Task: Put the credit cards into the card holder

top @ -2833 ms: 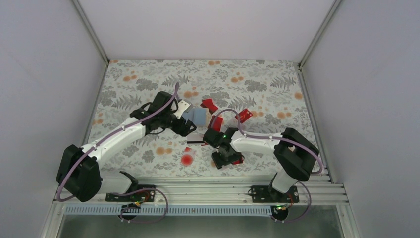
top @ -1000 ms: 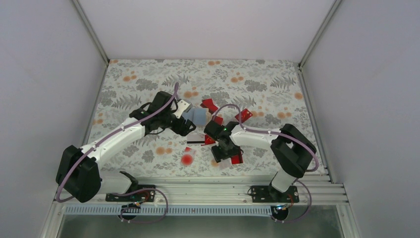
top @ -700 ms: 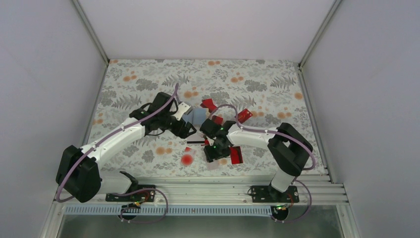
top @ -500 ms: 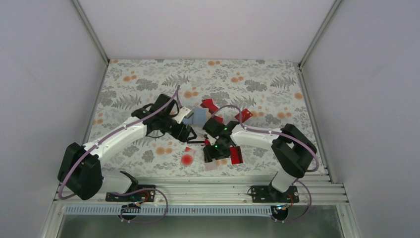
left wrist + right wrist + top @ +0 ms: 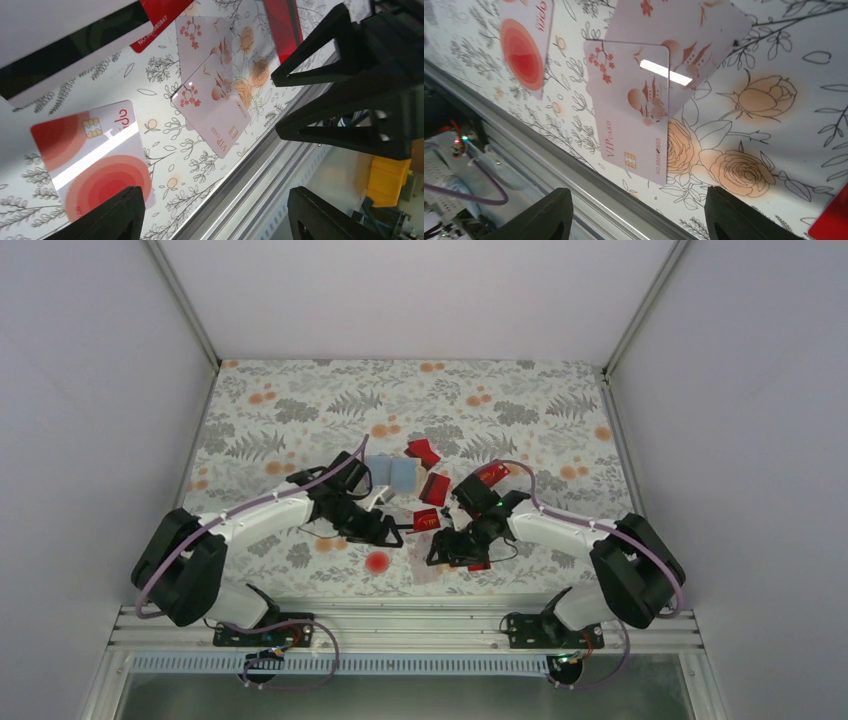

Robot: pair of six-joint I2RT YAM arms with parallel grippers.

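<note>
The card holder (image 5: 400,474) lies open on the flowered table (image 5: 300,400), light blue lining up, at mid-table just beyond both grippers. Its outer skin cannot be made out from above. The credit cards (image 5: 434,488) lie scattered to its right and on its near side. The far red card (image 5: 422,452) sits just past the holder's right corner. The right red card (image 5: 491,473) is partly crossed by the right arm's cable, and the near red card (image 5: 478,563) is mostly hidden under that arm. Toward the rail (image 5: 400,618), the pale pinkish VIP card (image 5: 631,110) overlaps a corner of the second pale card (image 5: 684,25), which is cut off at the top of the right wrist view. The red-circle card (image 5: 95,155) lies apart, to their left. The striped card (image 5: 60,55), white with a black band, is blurred and cut off by the upper left corner of the left wrist view. It meets the numbered red card (image 5: 162,20), but which of the two lies on top cannot be told, nor whether the striped card lies flat. The left gripper (image 5: 215,190) hangs over the table just beyond the red-circle card, fingers spread wide with nothing between them. The right gripper (image 5: 635,192) is equally wide apart, over the near end of the VIP card and holding nothing. From overhead, both sets of fingertips are too dark and small to read.
</note>
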